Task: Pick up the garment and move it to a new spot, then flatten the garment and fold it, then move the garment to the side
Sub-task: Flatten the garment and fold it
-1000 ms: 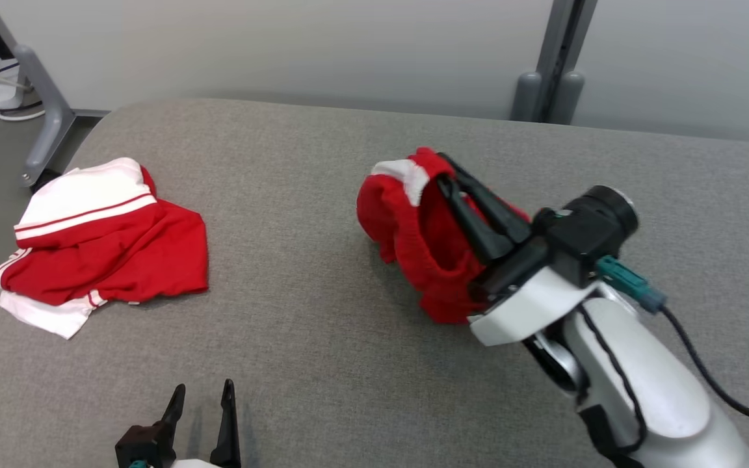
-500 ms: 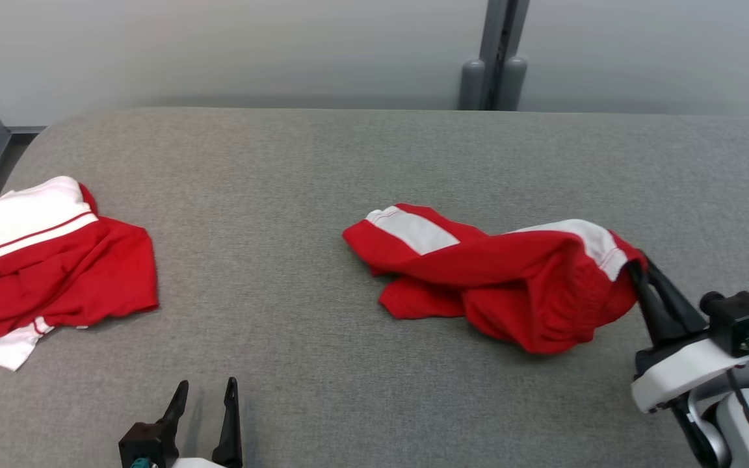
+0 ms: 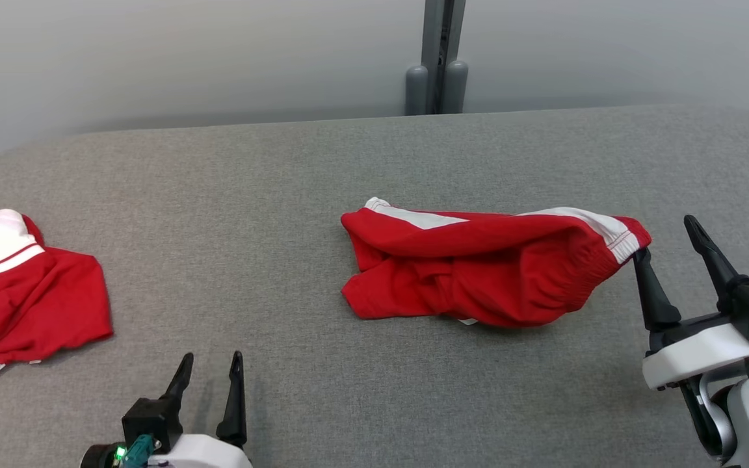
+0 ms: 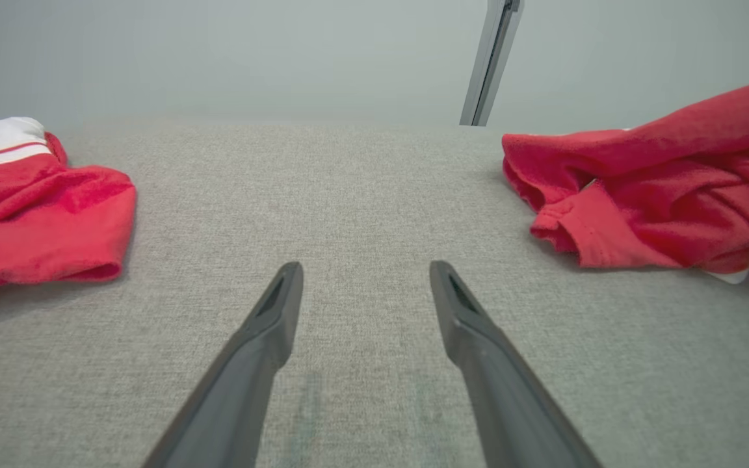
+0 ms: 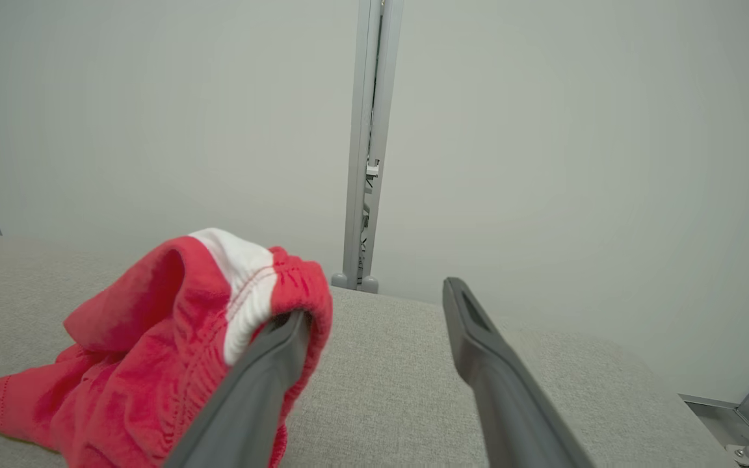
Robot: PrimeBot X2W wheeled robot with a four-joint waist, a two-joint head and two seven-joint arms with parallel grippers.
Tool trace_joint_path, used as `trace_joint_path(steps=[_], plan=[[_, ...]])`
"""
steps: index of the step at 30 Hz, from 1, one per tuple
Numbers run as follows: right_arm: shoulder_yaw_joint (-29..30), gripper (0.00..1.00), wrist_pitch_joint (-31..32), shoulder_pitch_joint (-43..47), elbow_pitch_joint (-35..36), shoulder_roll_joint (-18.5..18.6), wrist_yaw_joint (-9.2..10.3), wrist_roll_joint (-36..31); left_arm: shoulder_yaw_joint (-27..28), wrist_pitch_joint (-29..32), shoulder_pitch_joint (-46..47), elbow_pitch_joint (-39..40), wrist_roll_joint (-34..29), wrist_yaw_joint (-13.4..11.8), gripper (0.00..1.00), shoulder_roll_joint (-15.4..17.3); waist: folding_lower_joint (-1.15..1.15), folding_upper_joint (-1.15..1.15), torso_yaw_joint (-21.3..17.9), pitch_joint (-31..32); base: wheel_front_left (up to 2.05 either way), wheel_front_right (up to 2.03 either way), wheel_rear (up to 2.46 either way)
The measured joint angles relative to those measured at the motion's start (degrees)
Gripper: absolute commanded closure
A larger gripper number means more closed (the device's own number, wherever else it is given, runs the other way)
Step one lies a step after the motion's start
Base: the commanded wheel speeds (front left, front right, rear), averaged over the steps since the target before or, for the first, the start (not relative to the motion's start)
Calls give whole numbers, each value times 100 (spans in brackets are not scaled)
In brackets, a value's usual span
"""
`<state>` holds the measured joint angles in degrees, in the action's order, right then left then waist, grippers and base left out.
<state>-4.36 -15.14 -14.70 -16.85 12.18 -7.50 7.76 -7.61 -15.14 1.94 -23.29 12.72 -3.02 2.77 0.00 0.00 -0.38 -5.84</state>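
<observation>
The garment [image 3: 478, 273], red shorts with white side stripes, lies bunched lengthwise in the middle of the grey table [image 3: 270, 195]. My right gripper [image 3: 664, 237] stands open at the garment's right end. In the right wrist view the elastic waistband [image 5: 264, 292] drapes over the tip of the left finger [image 5: 264, 370] of the right gripper [image 5: 374, 302], and the other finger is bare. My left gripper [image 3: 212, 356] is open and empty near the table's front edge, well left of the garment [image 4: 660, 195]. The left gripper [image 4: 365, 266] points at bare table.
A second red and white garment [image 3: 17, 286] lies crumpled at the table's left edge, also to the left in the left wrist view [image 4: 30, 208]. A grey post [image 3: 436, 65] stands against the pale wall behind the table.
My right gripper dragged the garment rightward, stretching it out, and then opened, letting go of the waistband. The head camera has turned, shifting the whole view. The left gripper moved a little sideways.
</observation>
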Motion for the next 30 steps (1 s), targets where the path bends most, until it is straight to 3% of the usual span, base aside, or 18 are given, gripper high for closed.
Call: trace_joint_path(steps=[9,21,27,30], plan=[[-41,0,0,475,-138,-243,0,-19,-175,1,393,63,51,-24,0,-3,0,0,-299,-192,0,0,0],[338,0,0,951,-275,-315,0,4,-137,1,493,158,-30,3,0,0,0,0,-567,-113,0,0,0],[267,0,0,827,-97,-398,0,37,-116,1,1206,11,-180,148,0,1,0,0,-872,-211,0,0,0],[188,0,0,697,-38,-459,0,69,-158,0,1731,-421,-147,245,0,-3,0,0,-1057,-313,0,0,0]])
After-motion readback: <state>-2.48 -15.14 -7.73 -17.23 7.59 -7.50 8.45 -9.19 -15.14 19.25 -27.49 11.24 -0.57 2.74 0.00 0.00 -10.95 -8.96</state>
